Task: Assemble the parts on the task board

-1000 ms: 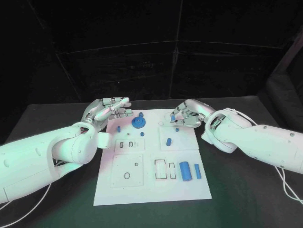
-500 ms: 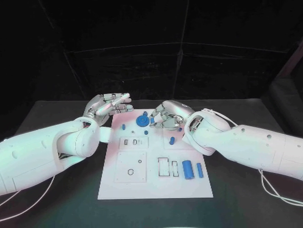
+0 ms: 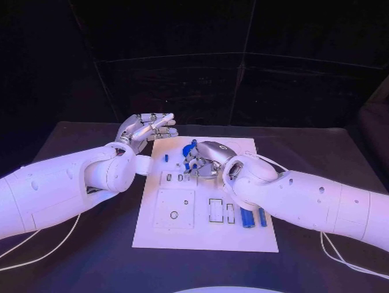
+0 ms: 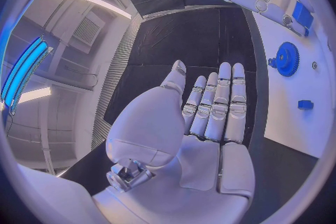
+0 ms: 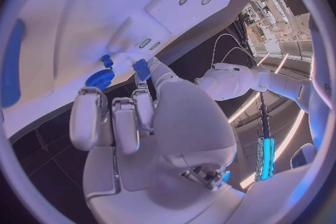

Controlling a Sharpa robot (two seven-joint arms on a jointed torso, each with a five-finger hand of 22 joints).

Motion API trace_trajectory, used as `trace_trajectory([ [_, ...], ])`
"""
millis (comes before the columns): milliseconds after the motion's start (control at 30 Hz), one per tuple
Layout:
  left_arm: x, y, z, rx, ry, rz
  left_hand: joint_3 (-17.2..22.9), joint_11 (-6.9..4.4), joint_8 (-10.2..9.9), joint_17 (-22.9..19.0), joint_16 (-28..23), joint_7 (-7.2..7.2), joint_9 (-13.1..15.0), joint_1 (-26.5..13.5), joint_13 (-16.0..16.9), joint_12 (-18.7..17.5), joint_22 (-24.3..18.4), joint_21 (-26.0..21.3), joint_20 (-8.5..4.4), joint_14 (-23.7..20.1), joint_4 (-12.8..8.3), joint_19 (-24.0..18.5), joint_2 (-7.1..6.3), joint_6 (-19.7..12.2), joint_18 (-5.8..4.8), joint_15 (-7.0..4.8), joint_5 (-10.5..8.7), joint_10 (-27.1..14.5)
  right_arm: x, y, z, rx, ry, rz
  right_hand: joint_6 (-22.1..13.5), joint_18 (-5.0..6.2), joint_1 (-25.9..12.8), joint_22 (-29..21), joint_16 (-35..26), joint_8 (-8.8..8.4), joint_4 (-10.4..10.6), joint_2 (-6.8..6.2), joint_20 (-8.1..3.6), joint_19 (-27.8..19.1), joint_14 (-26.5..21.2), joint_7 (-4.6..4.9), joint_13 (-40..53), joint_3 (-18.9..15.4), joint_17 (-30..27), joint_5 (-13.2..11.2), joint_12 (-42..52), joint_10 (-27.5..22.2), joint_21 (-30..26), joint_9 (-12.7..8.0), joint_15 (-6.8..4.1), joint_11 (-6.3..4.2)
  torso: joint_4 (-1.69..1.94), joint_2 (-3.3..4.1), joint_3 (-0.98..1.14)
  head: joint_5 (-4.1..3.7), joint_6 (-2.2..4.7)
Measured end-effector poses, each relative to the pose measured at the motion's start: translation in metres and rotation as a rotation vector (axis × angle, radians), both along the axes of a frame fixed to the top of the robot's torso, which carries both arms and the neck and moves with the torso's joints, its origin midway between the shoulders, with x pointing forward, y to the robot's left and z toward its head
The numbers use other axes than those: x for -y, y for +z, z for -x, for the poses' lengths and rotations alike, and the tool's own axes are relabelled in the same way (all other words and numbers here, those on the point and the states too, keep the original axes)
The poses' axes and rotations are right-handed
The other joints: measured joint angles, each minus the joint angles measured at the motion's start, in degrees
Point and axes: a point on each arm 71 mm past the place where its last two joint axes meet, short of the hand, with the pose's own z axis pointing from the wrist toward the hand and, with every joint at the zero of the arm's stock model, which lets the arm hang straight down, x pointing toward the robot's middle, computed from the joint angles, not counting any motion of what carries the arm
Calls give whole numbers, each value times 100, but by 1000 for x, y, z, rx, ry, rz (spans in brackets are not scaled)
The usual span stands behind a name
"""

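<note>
The white task board [image 3: 203, 238] lies in the middle of the black table. My right hand [image 3: 205, 161] hovers over its far middle and pinches a small blue part [image 5: 142, 70] at its fingertips, right beside the blue gear [image 5: 101, 78]. The same held part [image 4: 302, 14] and the gear [image 4: 287, 59] appear in the left wrist view, with a small blue peg [image 5: 106, 60] next to the gear. My left hand [image 3: 146, 128] is raised at the board's far left corner, fingers straight and empty [image 4: 213, 106]. Another small blue piece [image 3: 166, 157] sits near the board's left edge.
A blue cylinder [image 3: 247, 218] and a thin blue bar [image 3: 262, 218] lie on the board's right side, partly under my right forearm. Rectangular slots [image 3: 216, 209] and a square plate with a hole [image 3: 174, 209] sit nearer me. Dark curtains back the table.
The camera has shifted. Relative to the board, my right hand has moved left from the far right edge to beside the gear, still pinching the blue part. The left hand stays raised.
</note>
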Motion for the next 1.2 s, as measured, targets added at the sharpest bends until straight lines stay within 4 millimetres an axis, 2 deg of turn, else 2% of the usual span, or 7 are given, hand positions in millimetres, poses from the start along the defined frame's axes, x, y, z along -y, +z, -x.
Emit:
trace_trajectory([
  [300,3,0,-1,0,-3,1,0,0,0,-1,0,0,0,0,0,0,0,-22,0,0,0,0,0,0,0,0,0,0,-8,-8,3,-1,-7,41,2,0,22,-2,0,23,0,-23,0,0,0,-6,0,0,-1,29,-2,0,0,-8,0,0,4,4,7,118,-57],
  [667,3,-1,-2,0,-1,0,0,0,0,-1,0,0,0,0,0,0,0,-22,0,0,0,0,0,0,0,0,0,0,-11,-14,3,-13,-8,87,10,0,-47,-8,-1,23,-1,-93,0,0,0,-16,-7,-1,-1,28,-18,-1,0,-15,0,1,-9,5,10,130,-102],
  [1200,2,-1,-3,0,2,-1,0,0,0,5,0,0,0,0,0,0,0,-22,0,0,0,0,0,0,0,0,0,0,-15,-14,5,-17,0,103,2,1,-113,-15,-1,-6,18,-158,0,0,0,-22,-14,18,-2,-7,-30,-1,0,-10,0,2,-7,6,10,130,-148],
])
